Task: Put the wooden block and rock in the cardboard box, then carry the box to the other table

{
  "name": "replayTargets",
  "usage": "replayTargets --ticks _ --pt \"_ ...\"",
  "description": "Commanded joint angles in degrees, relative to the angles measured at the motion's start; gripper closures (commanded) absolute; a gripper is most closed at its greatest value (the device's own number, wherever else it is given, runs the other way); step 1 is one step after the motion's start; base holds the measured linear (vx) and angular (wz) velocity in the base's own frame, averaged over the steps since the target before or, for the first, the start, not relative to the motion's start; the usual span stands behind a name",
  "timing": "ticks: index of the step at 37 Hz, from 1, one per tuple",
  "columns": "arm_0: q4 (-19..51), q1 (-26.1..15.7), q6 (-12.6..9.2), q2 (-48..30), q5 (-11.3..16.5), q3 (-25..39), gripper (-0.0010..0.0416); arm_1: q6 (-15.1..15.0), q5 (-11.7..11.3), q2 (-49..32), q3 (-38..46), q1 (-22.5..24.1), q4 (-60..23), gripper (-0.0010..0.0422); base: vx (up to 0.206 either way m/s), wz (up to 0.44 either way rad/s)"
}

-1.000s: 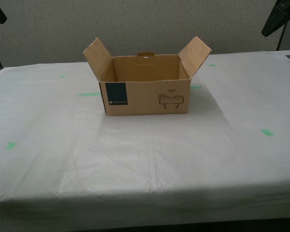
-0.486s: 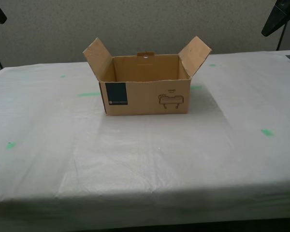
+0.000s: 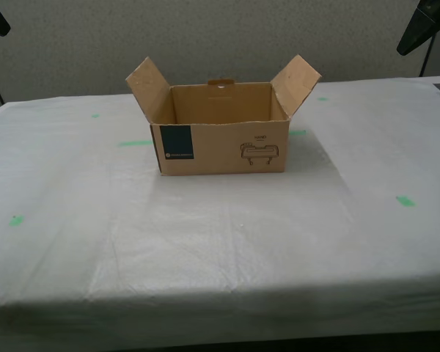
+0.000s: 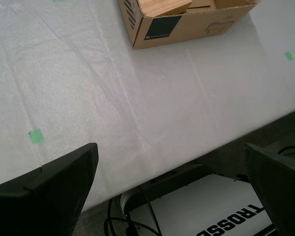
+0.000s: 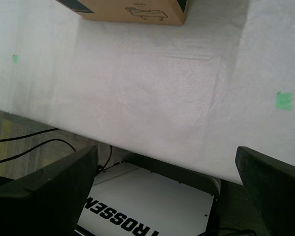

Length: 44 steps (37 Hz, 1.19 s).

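The cardboard box (image 3: 221, 125) sits on the other table (image 3: 205, 242), the one with the wrinkled white cloth, toward the far side and about in the middle. Its flaps stand open. The carrying looks done, and both arms are already clear of the box and standing still. Keep both arms where they are, so you do not bump the box or drag the cloth.

Going left to right in the exterior view: a green tape piece (image 3: 15, 220) lies near the left edge, then the box with its dark navy label (image 3: 176, 142) and drawn logo (image 3: 259, 152), then another green tape piece (image 3: 405, 200) on the right.

My first gripper (image 5: 172, 189) is wide open and holds nothing. It hangs over the near edge of the table, well apart from the box. My second gripper (image 4: 174, 189) is also wide open and empty, over the same near edge.

The exterior view cannot see down into the box. The second wrist view can: the wooden block (image 4: 163, 7) lies inside. The rock does not show in any view, so you cannot tell where it is. Both wrist views also show the white robot base (image 5: 147, 206) below the table, which the exterior view misses.
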<state>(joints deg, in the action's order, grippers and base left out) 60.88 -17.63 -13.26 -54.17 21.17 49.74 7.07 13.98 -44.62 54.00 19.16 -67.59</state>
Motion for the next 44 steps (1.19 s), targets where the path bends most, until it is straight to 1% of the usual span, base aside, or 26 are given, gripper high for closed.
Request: replayTargets --ticks 1,44 --pt "0.0 0.0 -0.1 0.0 0.0 0.0 0.0016 0.0 0.0 0.0 0.1 0.0 0.0 0.0014 0.0 0.0" --pt "0.0 0.0 -0.1 0.0 0.0 0.0 0.0016 0.0 0.0 0.0 0.1 0.0 0.0 0.0014 0.0 0.0"
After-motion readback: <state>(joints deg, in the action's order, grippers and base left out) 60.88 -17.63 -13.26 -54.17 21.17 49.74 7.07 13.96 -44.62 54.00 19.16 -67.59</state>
